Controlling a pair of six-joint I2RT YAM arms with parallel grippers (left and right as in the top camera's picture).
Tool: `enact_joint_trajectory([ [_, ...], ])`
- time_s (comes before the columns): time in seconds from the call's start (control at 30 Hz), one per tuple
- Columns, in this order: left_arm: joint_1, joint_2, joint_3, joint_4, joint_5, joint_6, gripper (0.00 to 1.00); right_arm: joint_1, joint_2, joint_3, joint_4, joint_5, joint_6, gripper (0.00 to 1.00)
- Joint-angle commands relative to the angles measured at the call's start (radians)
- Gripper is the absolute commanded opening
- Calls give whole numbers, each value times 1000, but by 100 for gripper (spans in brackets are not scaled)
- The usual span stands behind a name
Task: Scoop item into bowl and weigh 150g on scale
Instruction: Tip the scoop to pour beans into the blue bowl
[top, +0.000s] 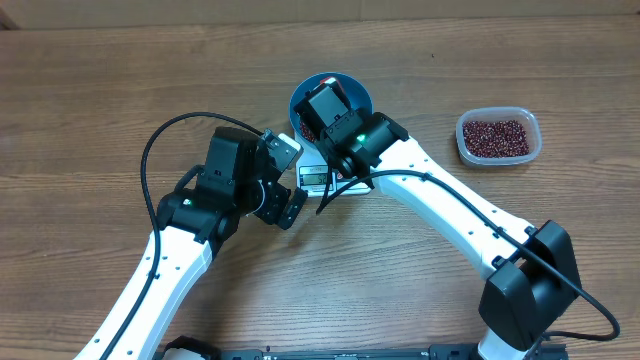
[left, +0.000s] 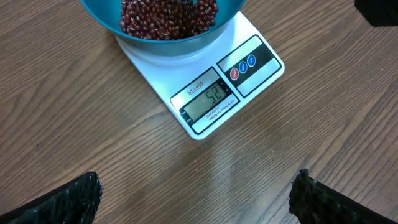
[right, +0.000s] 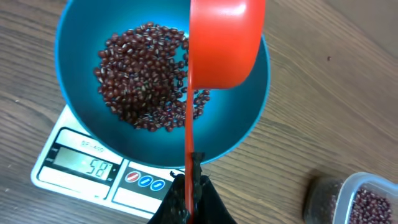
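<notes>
Beans (right: 146, 74): we see them piled in the bowl (right: 249, 118) on the scale (left: 155, 68).
Right gripper (right: 189, 186): clamped on the scoop (right: 225, 43) above the bowl.
Left gripper (left: 196, 199): fingers spread, empty.
Risk: we could bump the bowl's rim, skewing the reading.

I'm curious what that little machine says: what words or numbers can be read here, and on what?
"52" or "58": scale display; second digit differs between the wrist views.
"SF-400": label above it, barely legible.
Fine print below the display: too small.
Three round buttons: symbols unreadable.
</notes>
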Motion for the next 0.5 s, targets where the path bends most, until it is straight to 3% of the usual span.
enact_joint_trajectory([
  [0.0,5,5,-3,1,-6,-11,99,1,0,39,3,27,0,4],
  [0.23,5,5,-3,1,-6,-11,100,-40,-31,39,7,-117,0,4],
  [0.47,5,5,-3,1,-6,-11,100,-171,-121,39,4,-371,0,4],
])
